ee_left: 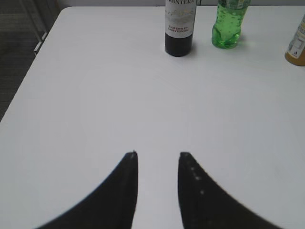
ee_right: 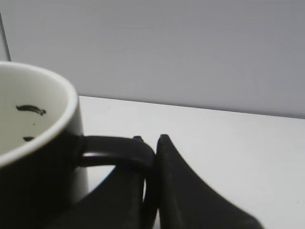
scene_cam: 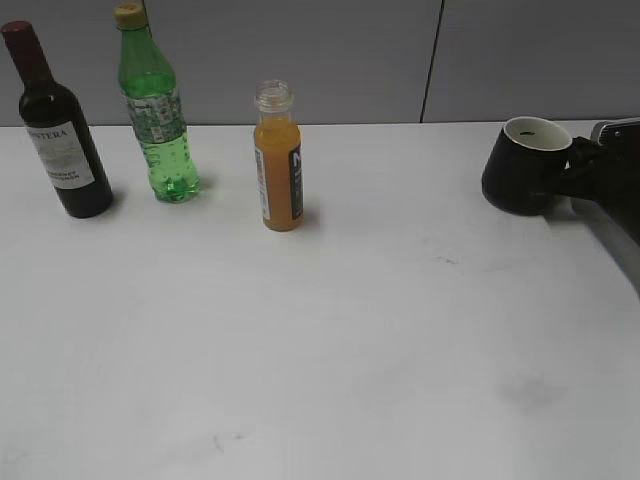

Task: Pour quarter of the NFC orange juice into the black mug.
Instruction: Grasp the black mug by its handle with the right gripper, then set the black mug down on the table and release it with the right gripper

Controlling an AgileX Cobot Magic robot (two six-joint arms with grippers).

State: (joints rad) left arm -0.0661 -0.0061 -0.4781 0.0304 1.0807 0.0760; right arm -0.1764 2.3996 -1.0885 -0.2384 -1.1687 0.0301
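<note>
The NFC orange juice (scene_cam: pixel 277 165) stands upright and uncapped at the back middle of the white table (scene_cam: pixel 330 340); its edge shows in the left wrist view (ee_left: pixel 297 45). The black mug (scene_cam: pixel 522 165) sits at the far right, white inside with dark marks. My right gripper (scene_cam: pixel 585 160) is shut on the mug's handle (ee_right: pixel 119 150), fingertips meeting (ee_right: pixel 150 143) beside the mug body (ee_right: pixel 33 181). My left gripper (ee_left: pixel 157 157) is open and empty above bare table, out of the exterior view.
A dark wine bottle (scene_cam: pixel 57 125) and a green bottle (scene_cam: pixel 155 105) stand at the back left, also in the left wrist view (ee_left: pixel 179 26) (ee_left: pixel 228 24). The table's left edge (ee_left: pixel 33 71) drops to dark floor. A grey wall runs behind.
</note>
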